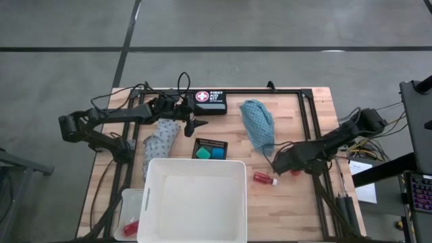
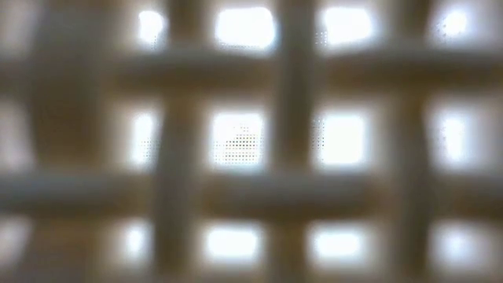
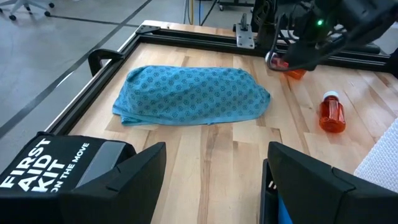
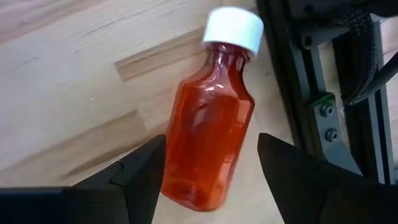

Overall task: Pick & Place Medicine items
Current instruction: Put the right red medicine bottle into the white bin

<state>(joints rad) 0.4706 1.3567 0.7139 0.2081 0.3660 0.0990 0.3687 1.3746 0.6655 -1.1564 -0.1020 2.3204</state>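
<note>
A red bottle [image 4: 211, 118] with a white cap lies on its side on the wooden table, near the right frame rail. My right gripper [image 4: 211, 152] [image 1: 291, 167] points down over it, open, one finger on either side of its lower body. A second red bottle [image 1: 265, 179] lies a little nearer the white tub. The teal cloth [image 1: 258, 125] lies bunched at the far middle, and the grey patterned cloth [image 1: 160, 138] at the left. Blue and green tubs [image 1: 209, 153] sit in a black mesh tray. My left gripper [image 1: 196, 127] [image 3: 214, 155] hovers open beside the first aid kit, with nothing between its fingers. My right gripper's fingers [image 4: 146, 165] stand close on either side of the bottle's lower body [image 4: 186, 180], coming from above and lying across the bottle. The bottle lies on the table. Whether the fingers touch it I cannot tell.
A big white tub [image 1: 196, 199] fills the near middle. A black first aid kit [image 1: 209, 101] lies at the far edge. A small clear box [image 1: 131, 216] with a red bottle sits at the near left. Black frame rails [image 1: 307, 128] border the table. A blurred white lattice [image 2: 251, 141] fills the low view.
</note>
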